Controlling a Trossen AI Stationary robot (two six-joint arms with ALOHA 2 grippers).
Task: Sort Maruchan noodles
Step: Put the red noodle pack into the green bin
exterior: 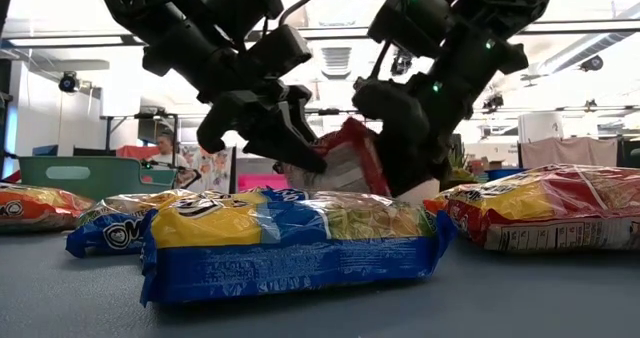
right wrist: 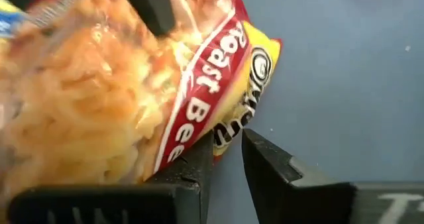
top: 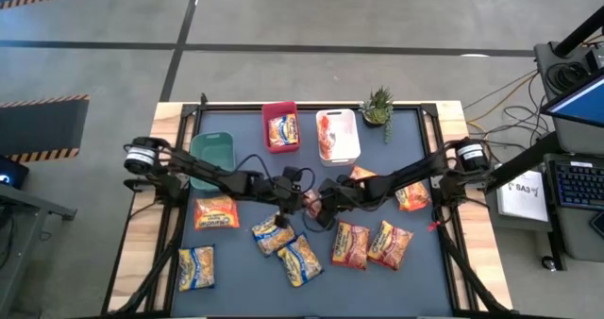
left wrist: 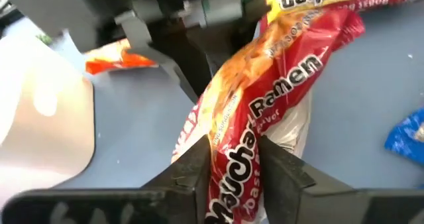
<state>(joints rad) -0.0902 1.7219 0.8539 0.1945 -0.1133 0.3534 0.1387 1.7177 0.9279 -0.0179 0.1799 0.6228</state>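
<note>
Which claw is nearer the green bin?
Left. The left claw is mid-table, on the green bin side of the handover; the right claw meets it from the far side, both on the red packet.

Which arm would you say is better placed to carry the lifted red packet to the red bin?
Left, probably: the left gripper has its jaws on the red packet, and the red bin sits on its side.

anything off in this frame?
Yes. Both claws grip one red Maruchan packet above mid-table: left claw on one end, right claw on the other edge. It hangs tilted and crumpled between them. The other packets lie flat.
</note>
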